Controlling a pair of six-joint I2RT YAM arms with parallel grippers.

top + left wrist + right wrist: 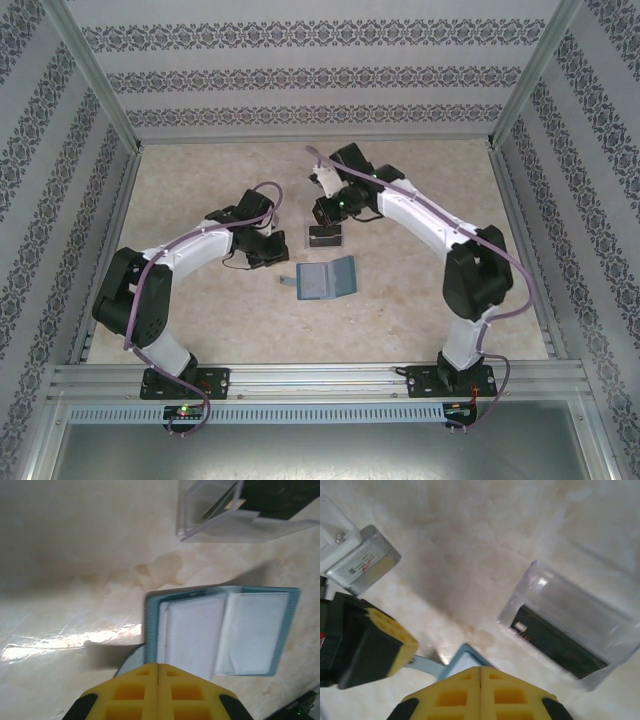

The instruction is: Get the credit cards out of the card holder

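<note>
The left tool [158, 672] sits nearest its wrist camera, its yellow fingers pressed together on nothing. Just past it the card holder [222, 630] lies open and flat on the counter [75, 555], pale pockets facing up. Its long axis runs left to right between the arms, the right end a little farther back (the small tab sticks out leftward). Just beyond stands a clear box [323, 237] holding a dark card [555, 647]. The right tool [480, 672], likewise closed and empty, hangs near the box.

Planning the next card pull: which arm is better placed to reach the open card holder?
Probably left: left gripper is at the edge of the card holder; right gripper is farther off, by the clear box.
</note>
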